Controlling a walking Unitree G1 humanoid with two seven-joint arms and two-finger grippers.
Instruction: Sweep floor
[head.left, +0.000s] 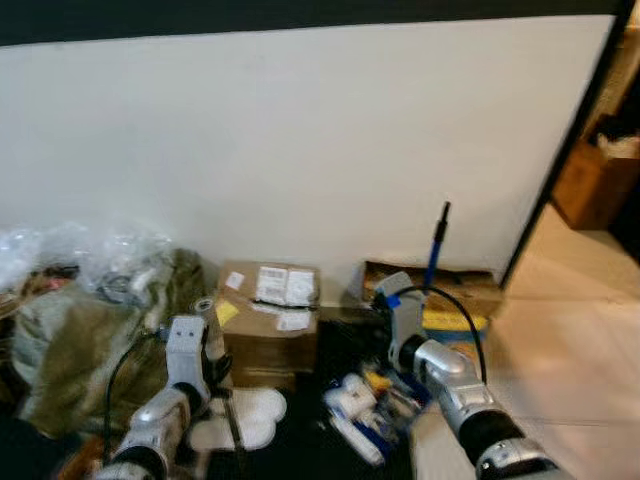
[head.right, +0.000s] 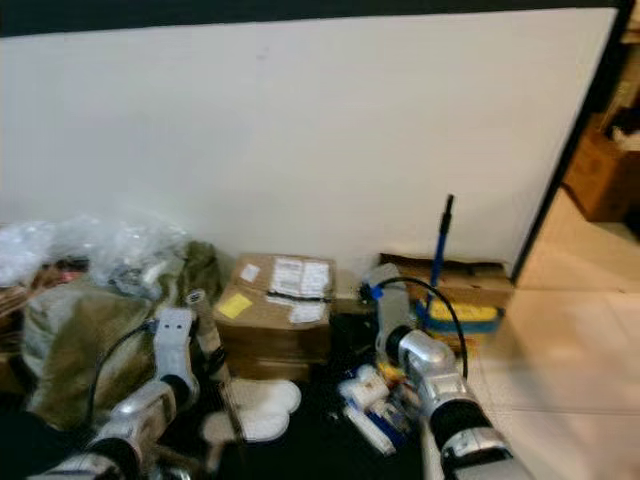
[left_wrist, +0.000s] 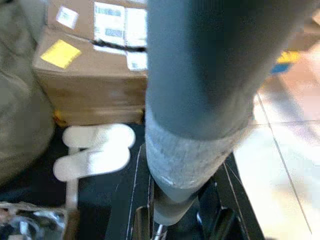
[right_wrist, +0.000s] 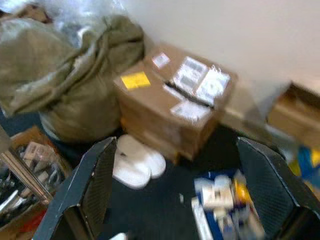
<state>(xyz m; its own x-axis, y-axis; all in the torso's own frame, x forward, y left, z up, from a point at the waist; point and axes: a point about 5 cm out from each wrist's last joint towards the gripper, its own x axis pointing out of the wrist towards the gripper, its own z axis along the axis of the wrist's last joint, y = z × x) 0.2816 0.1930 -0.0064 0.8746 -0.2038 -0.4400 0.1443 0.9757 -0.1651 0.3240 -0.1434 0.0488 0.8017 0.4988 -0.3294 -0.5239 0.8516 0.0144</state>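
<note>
Left tool (left_wrist: 170, 220) clamped around a thick grey handle (left_wrist: 200, 100), near a pair of white slippers (head.left: 245, 415) on the dark floor (head.left: 300, 440). Right tool (right_wrist: 185, 195) spread wide open, holding nothing, above blue and white clutter (head.left: 365, 405). Brown cardboard box with white labels (head.left: 268, 315) against the far white wall (head.left: 300, 150). Olive fabric bag (head.left: 80, 340) at left. Blue-handled broom (head.left: 436, 250) leaning upright at far right, beside a flat cardboard box (head.left: 460, 290).

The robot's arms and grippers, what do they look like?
Both arms are silver with black bands. The left arm carries a looping black cable; the right arm has one too, plus blue tape near its wrist. The right gripper has two flat black fingers.
</note>
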